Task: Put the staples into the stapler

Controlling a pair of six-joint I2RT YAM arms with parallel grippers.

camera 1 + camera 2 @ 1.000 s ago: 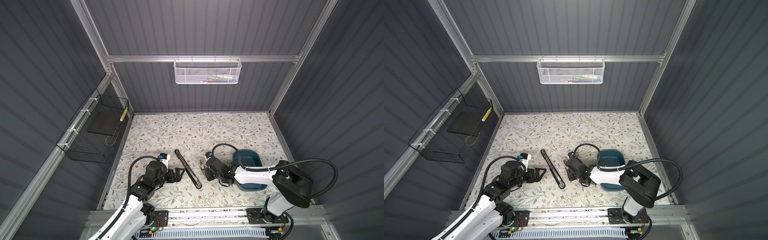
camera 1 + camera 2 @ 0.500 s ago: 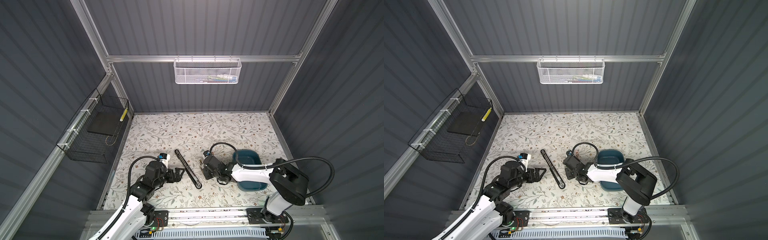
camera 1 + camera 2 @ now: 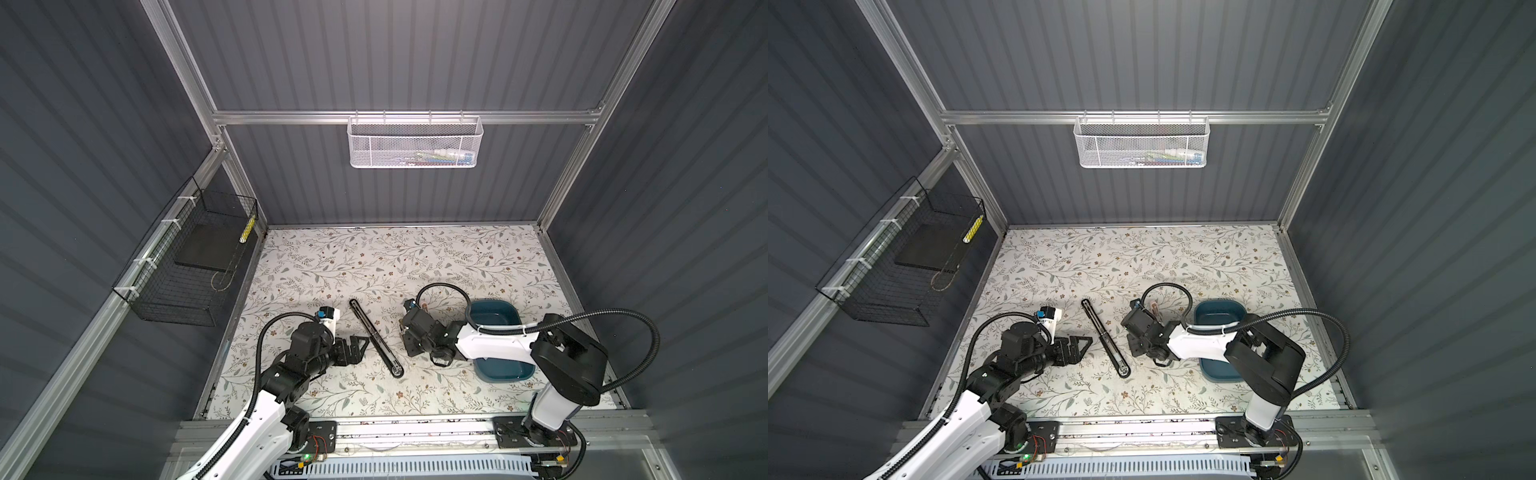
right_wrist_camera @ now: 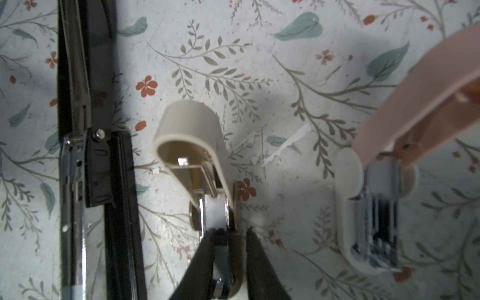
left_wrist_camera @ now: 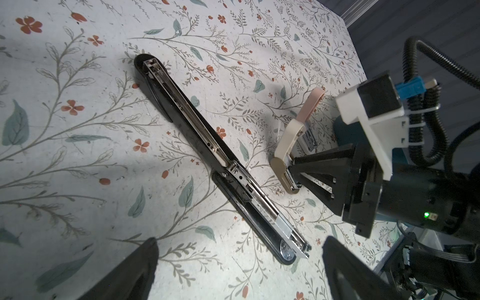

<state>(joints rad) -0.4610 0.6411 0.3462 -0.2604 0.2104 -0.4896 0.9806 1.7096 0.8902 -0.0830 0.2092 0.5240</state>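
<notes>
A long black stapler [image 3: 376,340] [image 3: 1105,337] lies opened flat on the floral mat, its metal channel facing up [image 5: 207,145] [image 4: 85,155]. A short pale silvery strip [image 5: 281,225], staples by its look, sits in that channel near the front end. My left gripper [image 3: 362,349] [image 5: 239,249] is open just left of it, holding nothing. My right gripper [image 3: 1131,336] [image 4: 231,233] is shut on the front of a small beige stapler [image 4: 192,130] [image 5: 285,145], whose cap is tipped open.
A small pink-and-white stapler [image 4: 415,98] [image 5: 310,104] stands open just beyond the beige one. A dark blue tub [image 3: 494,316] [image 3: 1219,309] sits under my right arm. Wire baskets hang on the left wall [image 3: 195,266] and back wall [image 3: 413,143].
My right gripper has shifted a little left, toward the black stapler, still shut. The left arm has not moved.
</notes>
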